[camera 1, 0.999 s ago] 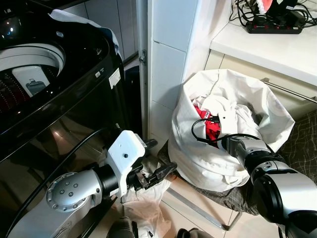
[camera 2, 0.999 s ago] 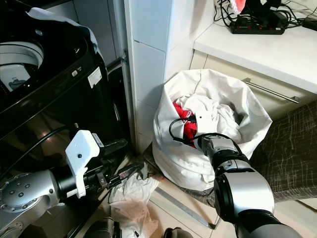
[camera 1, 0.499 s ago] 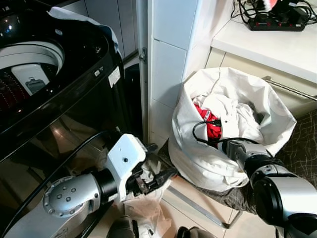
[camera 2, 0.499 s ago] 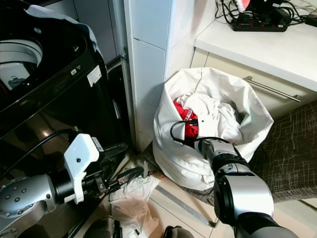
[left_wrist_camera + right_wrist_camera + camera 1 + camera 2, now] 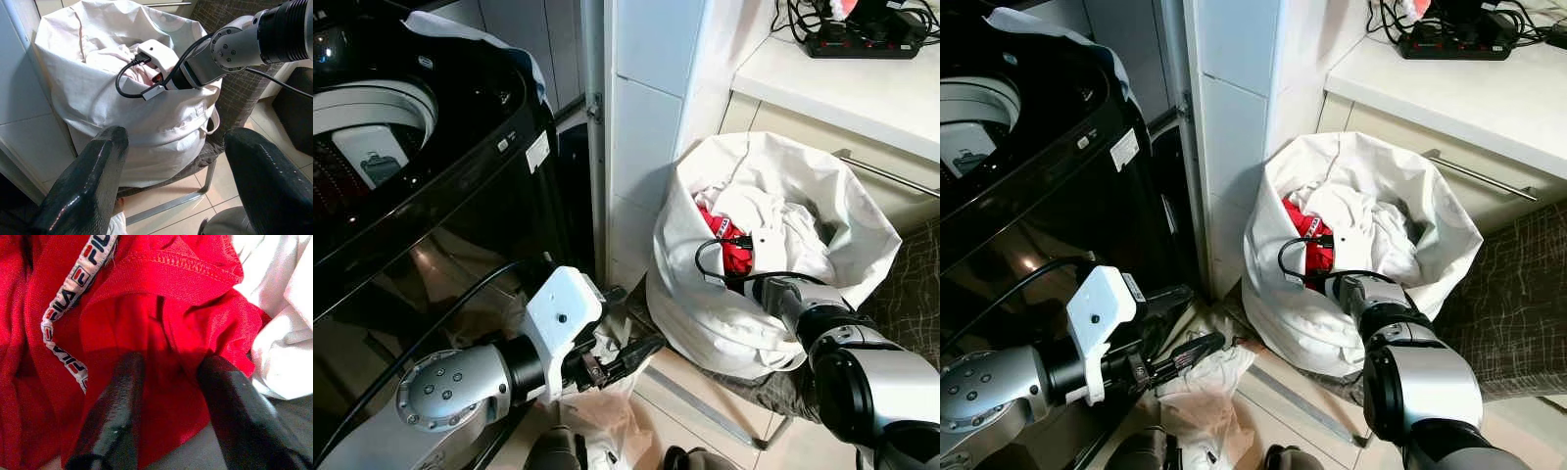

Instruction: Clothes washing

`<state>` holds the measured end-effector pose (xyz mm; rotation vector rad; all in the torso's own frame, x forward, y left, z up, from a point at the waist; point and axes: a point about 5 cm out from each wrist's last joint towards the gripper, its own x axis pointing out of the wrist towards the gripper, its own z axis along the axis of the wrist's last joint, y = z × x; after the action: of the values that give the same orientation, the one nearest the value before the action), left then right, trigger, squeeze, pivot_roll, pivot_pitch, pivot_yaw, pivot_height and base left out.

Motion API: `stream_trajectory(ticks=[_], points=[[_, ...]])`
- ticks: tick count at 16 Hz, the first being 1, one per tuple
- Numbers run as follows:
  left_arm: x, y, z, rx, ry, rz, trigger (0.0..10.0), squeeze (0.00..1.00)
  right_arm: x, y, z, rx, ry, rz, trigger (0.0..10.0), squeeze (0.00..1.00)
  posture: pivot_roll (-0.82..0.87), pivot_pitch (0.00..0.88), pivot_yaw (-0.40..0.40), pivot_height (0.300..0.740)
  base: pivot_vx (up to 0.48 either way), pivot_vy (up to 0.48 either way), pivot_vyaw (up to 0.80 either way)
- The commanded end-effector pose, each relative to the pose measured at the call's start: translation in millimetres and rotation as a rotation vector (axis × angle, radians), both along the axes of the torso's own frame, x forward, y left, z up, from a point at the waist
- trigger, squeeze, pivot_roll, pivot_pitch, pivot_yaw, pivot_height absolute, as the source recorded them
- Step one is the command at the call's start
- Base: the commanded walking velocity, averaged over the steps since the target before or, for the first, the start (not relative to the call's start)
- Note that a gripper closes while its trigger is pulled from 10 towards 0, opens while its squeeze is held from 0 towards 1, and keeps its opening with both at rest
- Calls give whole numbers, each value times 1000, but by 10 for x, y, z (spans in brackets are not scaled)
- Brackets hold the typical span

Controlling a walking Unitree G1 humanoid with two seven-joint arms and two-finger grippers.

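The right hand (image 5: pixel 161 416) reaches into the white cloth laundry bag (image 5: pixel 705 313), fingers apart around a fold of red garment (image 5: pixel 146 323). The left hand (image 5: pixel 631 352) hovers open beside the black washing machine (image 5: pixel 431 196), over crumpled white clothes on the floor (image 5: pixel 1200 377).

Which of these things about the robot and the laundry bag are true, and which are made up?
1. The right claw is inside the white laundry bag. True.
2. The right claw's fingers are on either side of a fold of a blue towel. False: the cloth between them is a red garment.
3. The left claw is well above the floor, beside the bag. True.
4. The left claw is holding a sock. False: its fingers are apart with nothing between them.
5. The washing machine stands on the robot's left, and its top is open. True.
6. The bag is zipped shut. False: its mouth is open and shows white and red clothes.
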<state>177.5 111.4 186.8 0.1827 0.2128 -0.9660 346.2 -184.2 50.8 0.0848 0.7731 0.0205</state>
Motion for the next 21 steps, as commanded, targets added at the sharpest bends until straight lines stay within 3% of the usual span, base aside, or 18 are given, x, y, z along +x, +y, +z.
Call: stream_trajectory(ticks=[1, 13, 15, 18, 21], points=[[-35, -17, 19, 3, -3, -16, 10000, 0, -31, -16, -36, 9, 21, -13, 0, 0, 253, 140, -15, 740, 0, 0, 0], [11, -20, 16, 5, -13, -14, 10000, 0, 52, -17, 69, 21, -42, -30, 0, 0, 252, 117, -11, 740, 0, 0, 0], [29, -16, 11, 6, -19, -9, 10000, 0, 121, -63, 164, 20, -120, -89, 0, 0, 249, 105, -9, 740, 0, 0, 0], [132, -1, 27, -2, -56, 20, 10000, 0, 302, -223, 504, -48, -336, -216, 0, 0, 242, 83, -8, 740, 0, 0, 0], [236, 13, 42, -17, -89, 44, 10000, 0, 431, -252, 804, -42, -495, -250, 0, 0, 223, 51, -9, 740, 0, 0, 0]])
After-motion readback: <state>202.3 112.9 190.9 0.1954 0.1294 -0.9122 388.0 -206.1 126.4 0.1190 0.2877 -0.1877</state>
